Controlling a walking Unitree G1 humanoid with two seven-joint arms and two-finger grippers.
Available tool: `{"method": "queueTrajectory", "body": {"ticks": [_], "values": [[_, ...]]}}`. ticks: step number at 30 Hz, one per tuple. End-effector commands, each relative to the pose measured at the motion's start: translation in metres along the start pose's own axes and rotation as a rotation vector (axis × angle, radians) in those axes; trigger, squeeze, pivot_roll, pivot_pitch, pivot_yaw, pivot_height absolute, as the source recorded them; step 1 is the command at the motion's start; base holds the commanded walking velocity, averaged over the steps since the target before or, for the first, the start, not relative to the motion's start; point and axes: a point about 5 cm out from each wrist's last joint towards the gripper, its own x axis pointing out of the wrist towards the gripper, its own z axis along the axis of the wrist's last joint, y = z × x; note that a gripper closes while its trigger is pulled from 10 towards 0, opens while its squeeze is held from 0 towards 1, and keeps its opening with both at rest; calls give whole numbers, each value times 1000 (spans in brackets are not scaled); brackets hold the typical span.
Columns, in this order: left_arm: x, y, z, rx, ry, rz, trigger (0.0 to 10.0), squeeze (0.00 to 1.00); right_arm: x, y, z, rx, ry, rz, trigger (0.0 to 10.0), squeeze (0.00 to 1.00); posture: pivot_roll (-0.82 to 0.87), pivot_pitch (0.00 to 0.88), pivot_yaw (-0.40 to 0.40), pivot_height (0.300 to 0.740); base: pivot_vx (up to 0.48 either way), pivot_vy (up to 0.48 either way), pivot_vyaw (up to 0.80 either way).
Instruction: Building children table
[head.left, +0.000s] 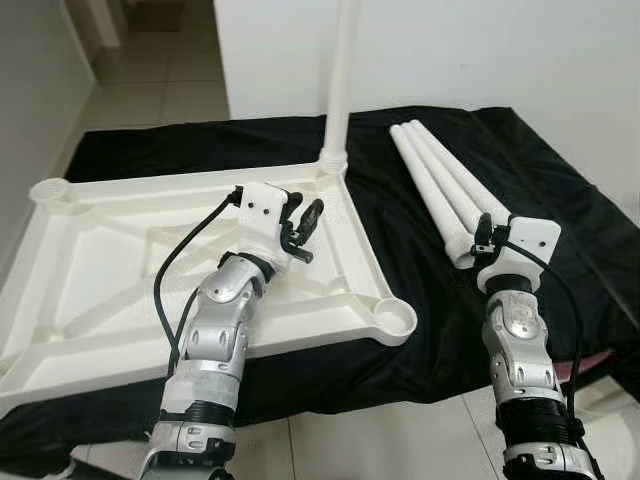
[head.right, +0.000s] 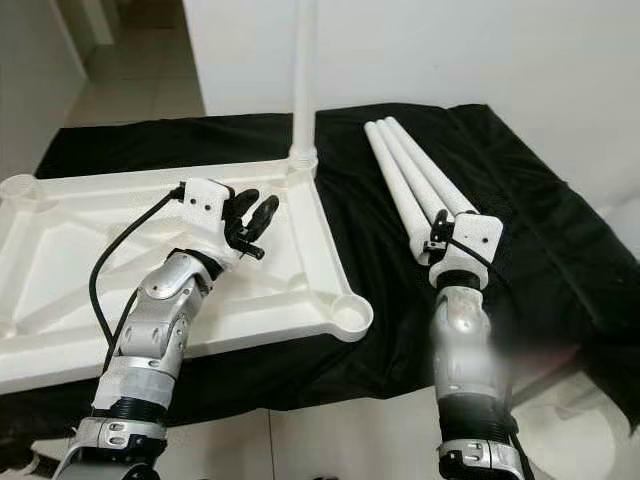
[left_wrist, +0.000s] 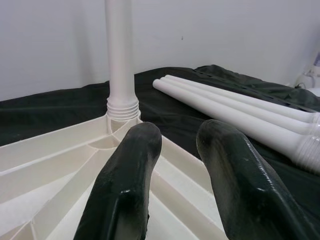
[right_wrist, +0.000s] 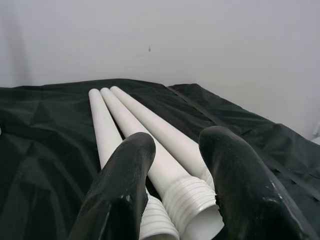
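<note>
The white table top (head.left: 100, 250) lies upside down on a black cloth (head.left: 560, 200). One white leg (head.left: 340, 80) stands upright, screwed into its far right corner socket. Three loose white legs (head.left: 440, 180) lie side by side on the cloth to the right, threaded ends (right_wrist: 192, 200) toward me. My left gripper (head.left: 303, 230) hovers open and empty over the table top's right part, pointing at the upright leg (left_wrist: 120, 55). My right gripper (head.left: 483, 240) is open at the near ends of the loose legs, both fingers above them.
The near right corner socket (head.left: 397, 318) and the far left socket (head.left: 50, 190) stand empty. A white wall rises behind the cloth. Tiled floor (head.left: 400, 440) lies below the near edge, and a corridor opens at the far left.
</note>
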Motion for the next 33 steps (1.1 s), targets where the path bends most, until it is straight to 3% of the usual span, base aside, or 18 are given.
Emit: {"method": "queueTrajectory", "body": {"ticks": [1, 15, 20, 33], "values": [[0, 5, -2, -8, 14, 93, 10000, 0, 0, 2, -2, 11, 14, 9, 10000, 0, -47, 38, -5, 740, 0, 0, -775], [0, 3, 0, 23, 4, 64, 10000, 0, -1, 1, -3, 8, 13, 10, 10000, 0, -47, 43, 0, 740, 0, 0, -750], [-1, 4, -1, 29, 18, 74, 10000, 0, -1, 2, -2, 4, 7, 14, 10000, 0, -43, 45, 2, 740, 0, -455, 0], [-2, 8, -1, 20, 21, 89, 10000, 0, -4, 3, -3, 4, 5, 21, 10000, 0, -34, 51, 9, 740, 0, 0, 0]]}}
